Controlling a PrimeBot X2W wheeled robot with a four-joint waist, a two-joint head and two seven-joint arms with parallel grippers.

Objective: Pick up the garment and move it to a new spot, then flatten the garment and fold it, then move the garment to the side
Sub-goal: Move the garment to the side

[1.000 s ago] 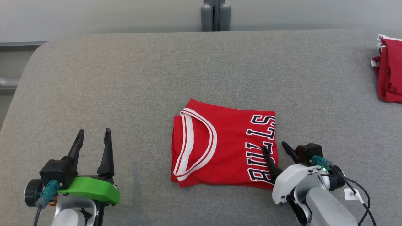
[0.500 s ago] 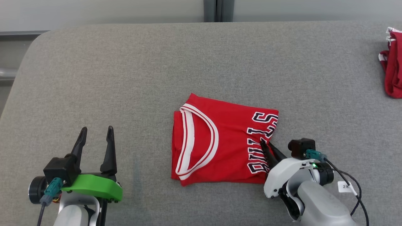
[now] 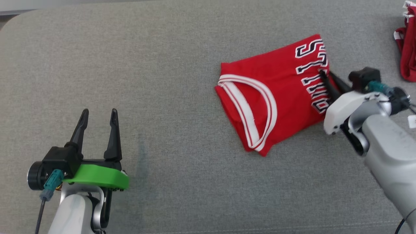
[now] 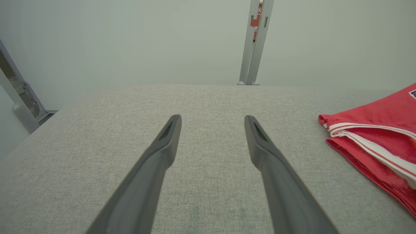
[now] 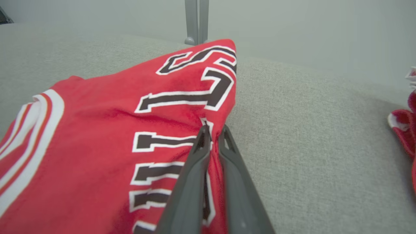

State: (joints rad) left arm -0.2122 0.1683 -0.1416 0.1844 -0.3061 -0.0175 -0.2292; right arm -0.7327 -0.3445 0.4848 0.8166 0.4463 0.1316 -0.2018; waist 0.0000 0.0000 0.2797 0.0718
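Head view: garment [image 3: 276,94], a folded red jersey, lies skewed on the grey surface [image 3: 146,65] at approx 2 o'clock of frame. The right gripper [image 3: 326,73] is clamped on its 3 o'clock edge, by the lettering. The left gripper [image 3: 99,112] sits at 8 o'clock w/ fingers apart, holding nothing, well apart from the cloth. A second red cloth [image 3: 406,42] lies at the far 2 o'clock corner, near the right arm.

Left wrist view: fingers spread over bare surface, w/ the garment's collar end [image 4: 373,136] at 3 o'clock.

Right wrist view: fingers together w/ a pinch of hem between the tips [image 5: 214,128]. Can't tell how many layers are caught, prob only the upper ones.

Risks:
- One-point hold on one edge. If only the top layers are held, a pull or lift could peel the fold open while the lower layers drag on the fuzzy surface.
- The free collar end may swing and twist the stack further.
- A move toward 2 o'clock could land the garment on the other red cloth & tangle w/ it.
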